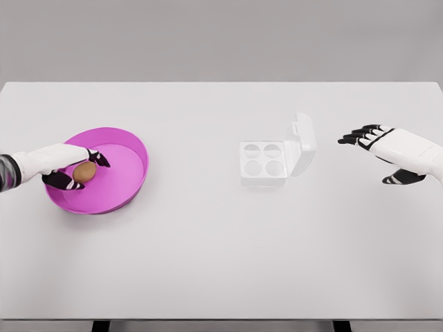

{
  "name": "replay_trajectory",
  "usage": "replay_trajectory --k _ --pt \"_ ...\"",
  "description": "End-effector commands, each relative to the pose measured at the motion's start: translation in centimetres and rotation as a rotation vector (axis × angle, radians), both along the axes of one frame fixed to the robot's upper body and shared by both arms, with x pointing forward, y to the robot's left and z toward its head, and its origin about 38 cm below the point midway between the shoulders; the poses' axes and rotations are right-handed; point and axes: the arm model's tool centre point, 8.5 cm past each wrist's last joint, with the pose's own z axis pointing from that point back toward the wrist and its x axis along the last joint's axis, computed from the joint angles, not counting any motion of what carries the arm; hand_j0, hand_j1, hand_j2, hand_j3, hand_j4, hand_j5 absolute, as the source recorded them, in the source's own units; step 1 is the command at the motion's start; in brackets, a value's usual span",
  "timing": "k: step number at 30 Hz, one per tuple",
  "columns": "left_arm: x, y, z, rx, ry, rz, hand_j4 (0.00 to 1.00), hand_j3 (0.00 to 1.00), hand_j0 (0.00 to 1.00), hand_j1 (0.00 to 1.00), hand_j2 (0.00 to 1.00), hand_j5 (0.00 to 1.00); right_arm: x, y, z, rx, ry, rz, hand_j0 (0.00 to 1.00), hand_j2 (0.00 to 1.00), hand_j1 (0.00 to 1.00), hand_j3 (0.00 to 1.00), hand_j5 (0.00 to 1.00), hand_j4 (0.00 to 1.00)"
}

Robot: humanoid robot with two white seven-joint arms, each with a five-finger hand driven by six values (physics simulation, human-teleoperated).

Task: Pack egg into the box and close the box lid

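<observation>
A brown egg (84, 171) lies in the pink round bowl (131, 155) at the left of the table. My left hand (77, 171) reaches into the bowl with thumb and fingers curled around the egg. A white egg box (264, 163) with four empty cups sits right of centre, its lid (302, 144) standing open on the right side. My right hand (377, 152) hovers to the right of the box, fingers spread and holding nothing.
The white table (221, 263) runs wide in front of the bowl and the box. Its far edge meets a grey wall.
</observation>
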Motion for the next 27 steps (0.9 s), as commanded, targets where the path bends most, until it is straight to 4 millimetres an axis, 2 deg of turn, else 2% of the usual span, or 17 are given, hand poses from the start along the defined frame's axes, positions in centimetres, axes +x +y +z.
replay_trajectory --k 1,9,19,27 --pt "-0.01 0.03 -0.05 0.001 0.002 0.000 0.70 0.70 0.70 0.70 0.70 0.70 -0.06 0.45 0.37 0.005 -0.011 0.012 1.00 1.00 1.00 1.00 1.00 1.00" --pt "0.00 0.02 -0.10 -0.001 0.003 0.000 0.66 0.66 0.66 0.66 0.66 0.66 -0.18 0.42 0.38 0.002 -0.011 0.013 1.00 1.00 1.00 1.00 1.00 1.00" --pt "0.06 0.05 0.01 -0.001 0.001 0.003 0.53 0.53 0.53 0.53 0.53 0.53 -0.19 0.46 0.34 0.002 -0.009 0.014 1.00 1.00 1.00 1.00 1.00 1.00" --pt "0.20 -0.11 0.29 -0.005 -0.008 0.000 0.49 0.49 0.49 0.49 0.49 0.49 -0.19 0.38 0.41 0.001 -0.011 0.013 1.00 1.00 1.00 1.00 1.00 1.00"
